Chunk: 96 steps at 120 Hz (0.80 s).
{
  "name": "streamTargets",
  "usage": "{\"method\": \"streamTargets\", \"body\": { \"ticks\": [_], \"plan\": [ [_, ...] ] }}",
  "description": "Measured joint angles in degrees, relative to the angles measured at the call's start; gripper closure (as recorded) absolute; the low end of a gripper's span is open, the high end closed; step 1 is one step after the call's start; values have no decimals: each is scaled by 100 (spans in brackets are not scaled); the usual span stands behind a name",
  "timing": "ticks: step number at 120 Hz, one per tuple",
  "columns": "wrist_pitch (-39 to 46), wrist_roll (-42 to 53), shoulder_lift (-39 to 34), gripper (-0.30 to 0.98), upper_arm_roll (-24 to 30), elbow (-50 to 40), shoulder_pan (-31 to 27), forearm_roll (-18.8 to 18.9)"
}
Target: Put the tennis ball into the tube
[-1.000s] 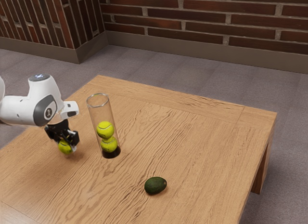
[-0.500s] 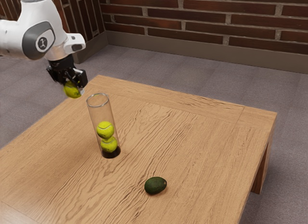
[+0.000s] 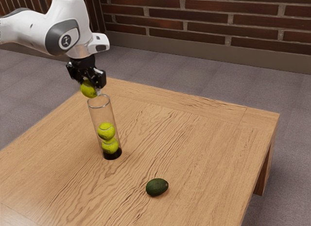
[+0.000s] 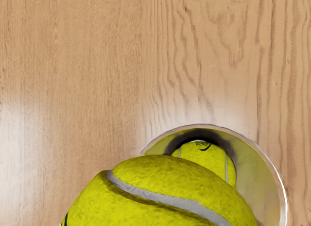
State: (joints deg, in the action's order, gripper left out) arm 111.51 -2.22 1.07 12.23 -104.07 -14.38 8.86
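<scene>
Yellow-green in the exterior view, the tennis ball (image 3: 87,89) sits pinched between the fingers of my gripper (image 3: 91,89), near the clear tube's (image 3: 100,114) open mouth; two stacked balls (image 3: 106,131) occupy its lower part, and an avocado (image 3: 157,187) lies apart on the table (image 3: 218,153). In the wrist view, the held ball partly hides the mouth.
</scene>
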Motion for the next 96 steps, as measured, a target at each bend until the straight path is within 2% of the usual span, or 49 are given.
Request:
{"method": "streamTargets", "body": {
  "ticks": [16, 44, 66, 75, 85, 96],
  "plan": [
    [-82, -120, 18, 35, 114, 6, 46, 25],
    [-145, -258, -14, 14, -17, -48, 358, -55],
    [-161, -313, -41, 6, -63, -37, 401, -89],
    [-346, -220, -63, 4, -88, 245, 390, -339],
    [-751, -83, -17, 3, -454, 864, 715, -614],
    [-1185, 87, -44, 2, -566, 1396, 762, -845]
  ]
}}
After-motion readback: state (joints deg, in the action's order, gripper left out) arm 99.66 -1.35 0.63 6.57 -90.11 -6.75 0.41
